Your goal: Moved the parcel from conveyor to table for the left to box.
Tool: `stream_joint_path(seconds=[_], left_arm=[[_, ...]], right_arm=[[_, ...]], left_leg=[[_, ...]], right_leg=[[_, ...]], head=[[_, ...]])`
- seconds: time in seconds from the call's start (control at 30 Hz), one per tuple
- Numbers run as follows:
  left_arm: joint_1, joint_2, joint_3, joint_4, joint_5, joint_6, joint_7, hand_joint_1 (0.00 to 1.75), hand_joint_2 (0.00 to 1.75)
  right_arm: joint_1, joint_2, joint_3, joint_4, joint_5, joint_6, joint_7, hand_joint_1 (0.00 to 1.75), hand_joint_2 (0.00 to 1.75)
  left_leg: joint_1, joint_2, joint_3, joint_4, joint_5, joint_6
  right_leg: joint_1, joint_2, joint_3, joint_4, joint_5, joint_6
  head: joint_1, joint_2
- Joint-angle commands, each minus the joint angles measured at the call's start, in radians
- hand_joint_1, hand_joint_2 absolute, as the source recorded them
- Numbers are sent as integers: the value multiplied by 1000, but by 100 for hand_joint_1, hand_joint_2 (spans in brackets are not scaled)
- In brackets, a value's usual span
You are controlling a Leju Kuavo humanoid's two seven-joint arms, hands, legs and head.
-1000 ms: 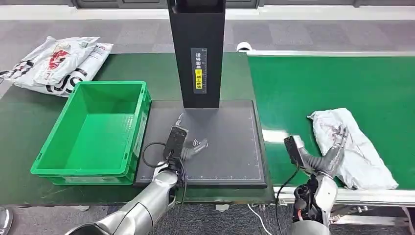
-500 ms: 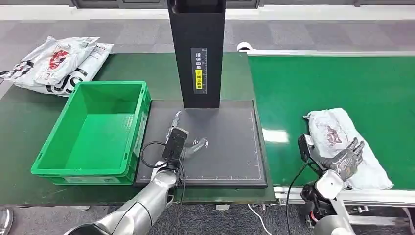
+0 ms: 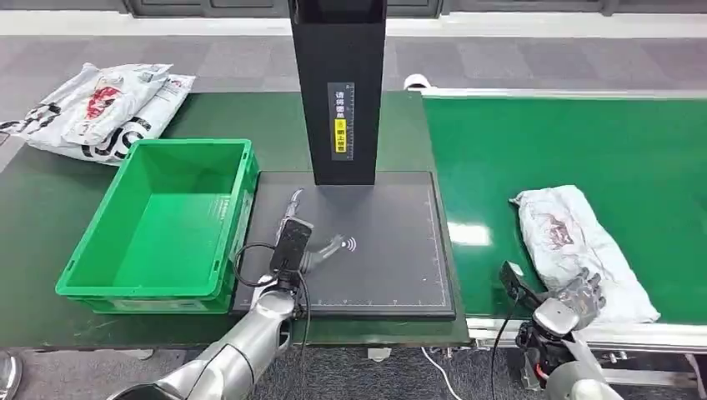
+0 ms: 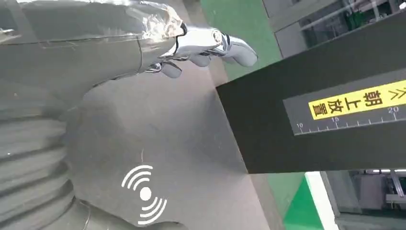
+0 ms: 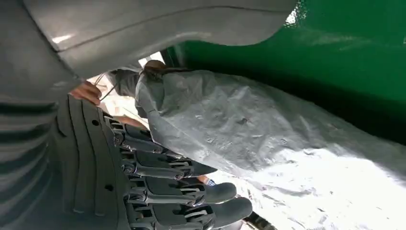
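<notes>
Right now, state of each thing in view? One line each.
parcel: lying flat on the conveyor, crumpled, not lifted.
right hand: fingers spread at the parcel's near edge, holding nothing.
left hand: open over the dark scan mat, holding nothing.
green crate: upright, empty.
spare parcels: piled at the table's far left corner.

R hand [image 3: 581,293] has come down, from above the parcel [image 3: 571,242] 1 s ago to its near edge by the conveyor [image 3: 584,142] rim now, fingers apart; parcel has slid a bit L along the belt w/ its near end now more tucked in; L hand [image 3: 313,250] has edged slightly L over the scanner pad [image 3: 392,250].
</notes>
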Motion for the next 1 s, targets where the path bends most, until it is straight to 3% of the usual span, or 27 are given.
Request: stream_joint_path(seconds=[0.03, 0.07, 0.1, 0.57, 0.7, 0.8, 0.87, 0.9, 0.93, 0.97, 1.0], left_arm=[[-14, 20, 72, 15, -14, -8, 3, 0, 175], [-12, 22, 73, 15, -16, -6, 3, 0, 175], [-11, 24, 74, 13, -16, -7, 3, 0, 175], [1, 32, 92, 4, -38, 1, 3, 0, 175], [10, 40, 104, -19, -41, 21, 3, 0, 175], [12, 44, 105, -22, -41, 17, 3, 0, 175], [21, 47, 118, -30, -41, 41, 3, 0, 175], [24, 48, 120, -35, -41, 44, 3, 0, 175], [28, 48, 123, -37, -46, 51, 3, 0, 175], [29, 47, 123, -38, -47, 51, 3, 0, 175], [27, 43, 119, -41, -54, 57, 3, 0, 175]], right_arm=[[18, -19, 39, 87, 3, 179, 31, 0, 175], [17, -18, 34, 90, 1, 191, 27, 23, 175], [17, -19, 33, 90, 3, 195, 28, 175, 175], [19, 21, -24, 79, 2, 135, -19, 175, 175], [-15, 34, -17, 57, 9, -46, -86, 175, 175], [-46, 39, -17, 61, 9, -60, -89, 175, 175], [-65, 64, -46, 23, -15, -349, -235, 175, 175], [-68, 74, -57, -22, -22, -385, -283, 175, 175], [-28, 131, -111, -288, -59, -385, -431, 175, 175], [-22, 143, -124, -322, -65, -385, -455, 175, 175], [-16, 198, -171, -446, -98, -385, -575, 175, 175]], left_leg=[[0, -1, 2, -1, 1, 0], [1, 0, 2, -2, 1, 0], [1, -2, 4, -2, 1, 0], [1, -3, 11, -3, -1, 2], [1, -1, 10, -2, -2, 1], [1, 1, 8, -1, -3, 1], [1, 2, 7, -1, -3, 1], [1, 5, 7, -2, -3, 1], [0, 5, 6, -1, -3, 1], [0, 6, 6, -2, -3, 1], [0, 7, 3, 0, -3, 1]], right_leg=[[1, -2, 3, -2, 1, 0], [1, -2, 4, -4, 1, 0], [1, -3, 6, -4, 1, 0], [1, -4, 15, -8, 0, 2], [1, -1, 13, -7, -1, 1], [1, 1, 10, -5, -1, 1], [1, 2, 8, -4, -1, 1], [1, 4, 8, -4, 0, 1], [0, 5, 6, -3, 0, 1], [1, 6, 6, -4, 0, 1], [0, 7, 3, -1, 0, 1]], head=[[0, 0], [0, 0], [0, 0], [0, 0], [0, 0], [0, 0], [0, 0], [0, 0], [0, 0], [0, 0], [0, 0]])
